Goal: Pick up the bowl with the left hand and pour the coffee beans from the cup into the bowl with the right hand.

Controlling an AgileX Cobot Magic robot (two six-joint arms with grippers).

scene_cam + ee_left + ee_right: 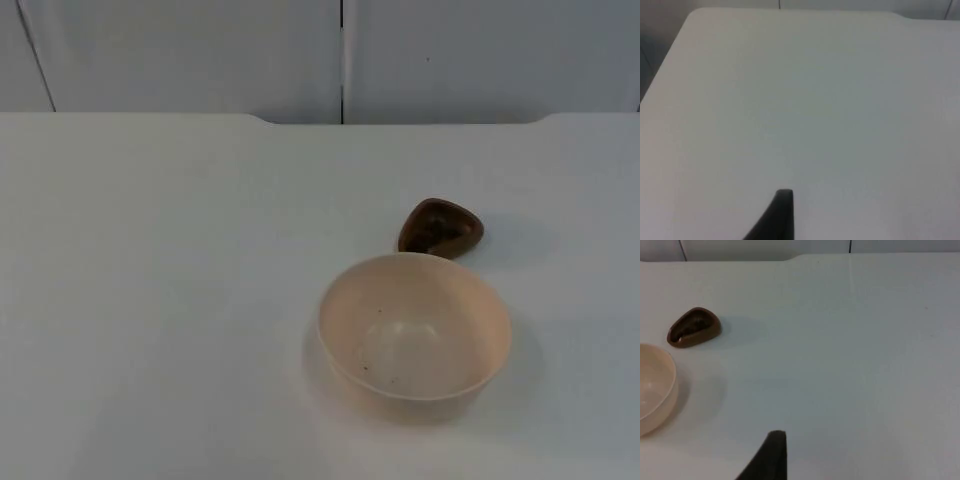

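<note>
A pale peach bowl (345, 365) stands upright on the white table (150, 300), right of centre toward the front. Just behind it, a small gap away, sits a brown cup (470, 238) with a teardrop-shaped rim and dark coffee beans inside. In the right wrist view the cup (702, 336) and part of the bowl (660, 390) lie well off to one side of my right gripper (772, 455), which hangs above bare table and holds nothing. My left gripper (782, 215) hangs over bare table top, near the table's left edge (662, 70), with nothing by it.
The grey partition wall (340, 55) closes the table at the back. A few dark specks lie inside the bowl. Wide bare table stretches left of the bowl and in front of it.
</note>
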